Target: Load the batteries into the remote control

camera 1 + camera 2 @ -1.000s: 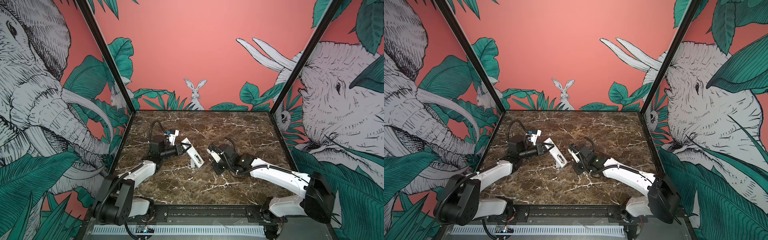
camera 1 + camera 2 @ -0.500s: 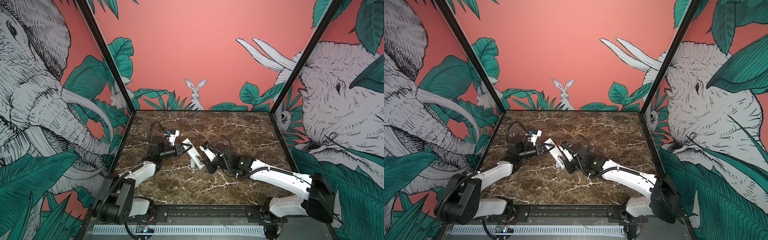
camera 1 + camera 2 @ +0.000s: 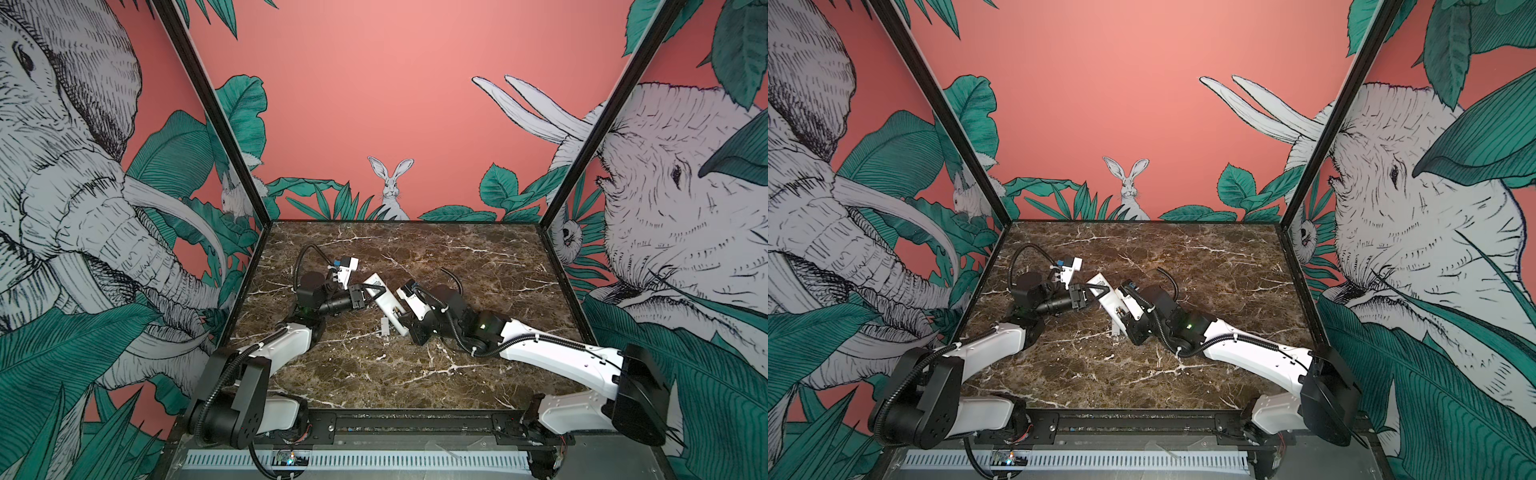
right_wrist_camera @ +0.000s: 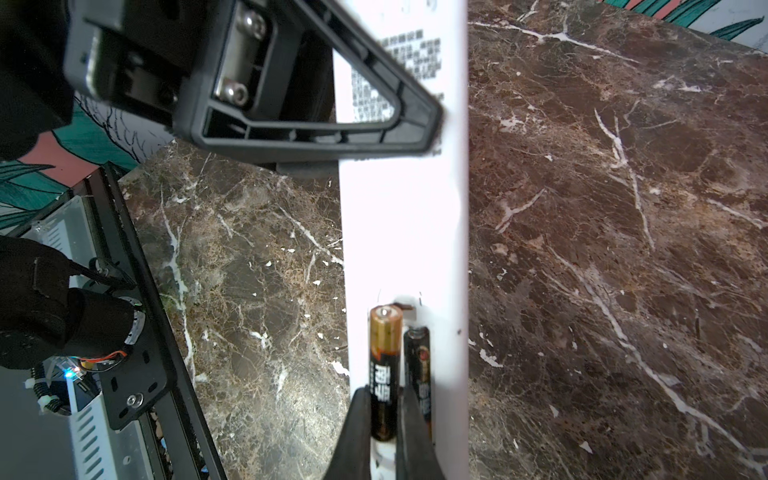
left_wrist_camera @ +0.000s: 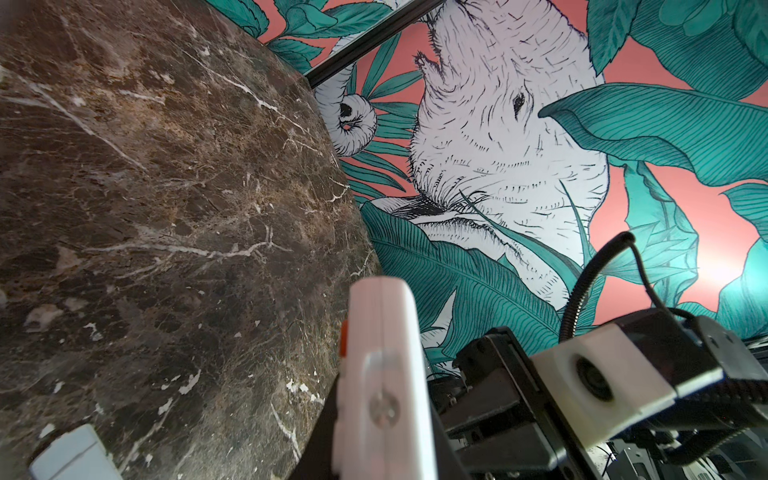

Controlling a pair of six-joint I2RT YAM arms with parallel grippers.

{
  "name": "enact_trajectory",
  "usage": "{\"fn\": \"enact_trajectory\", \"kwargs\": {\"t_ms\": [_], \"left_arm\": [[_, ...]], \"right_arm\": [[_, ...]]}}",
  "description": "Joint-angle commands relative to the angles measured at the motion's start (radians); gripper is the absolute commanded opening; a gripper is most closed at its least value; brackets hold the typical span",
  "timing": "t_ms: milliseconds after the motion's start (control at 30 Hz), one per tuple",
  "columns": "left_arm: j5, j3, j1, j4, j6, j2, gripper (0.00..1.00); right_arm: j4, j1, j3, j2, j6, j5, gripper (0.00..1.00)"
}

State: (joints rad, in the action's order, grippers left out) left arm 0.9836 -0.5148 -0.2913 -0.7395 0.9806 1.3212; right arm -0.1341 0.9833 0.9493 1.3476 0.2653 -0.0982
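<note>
Over the last second our right arm has moved a short way left, from just beside the remote control to right up against it, which has not shifted. We see the remote lifted off the marble and tilted, labelled back up. The left end effector [image 3: 380, 289] clamps it across its upper half.

The right end effector [image 4: 383, 419] sits at the open battery bay near the remote's lower end. Its jaws are closed on a gold-tipped battery [image 4: 384, 353] that lies lengthwise over one slot. Just beside it, a darker battery [image 4: 417, 361] sits lower in the other slot and is probably seated, though blur keeps us from being sure.

We judge the task about half done, with one cell in and one to press home. The small white cover [image 3: 385, 326] lies on the tabletop just beside the remote's lower end, not yet refitted.
</note>
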Motion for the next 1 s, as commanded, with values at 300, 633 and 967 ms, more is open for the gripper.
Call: {"fn": "enact_trajectory", "kwargs": {"t_ms": [300, 633, 967], "left_arm": [[0.022, 0.01, -0.002, -0.063, 0.023, -0.016, 0.0], [0.021, 0.008, -0.001, -0.064, 0.024, -0.014, 0.0], [0.019, 0.007, -0.002, -0.057, 0.022, -0.013, 0.0]], "right_arm": [[0.056, 0.007, 0.0, 0.027, 0.02, 0.003, 0.13], [0.026, 0.006, -0.009, 0.016, 0.008, 0.054, 0.18], [-0.003, 0.005, 0.0, -0.009, -0.015, 0.077, 0.22]]}}
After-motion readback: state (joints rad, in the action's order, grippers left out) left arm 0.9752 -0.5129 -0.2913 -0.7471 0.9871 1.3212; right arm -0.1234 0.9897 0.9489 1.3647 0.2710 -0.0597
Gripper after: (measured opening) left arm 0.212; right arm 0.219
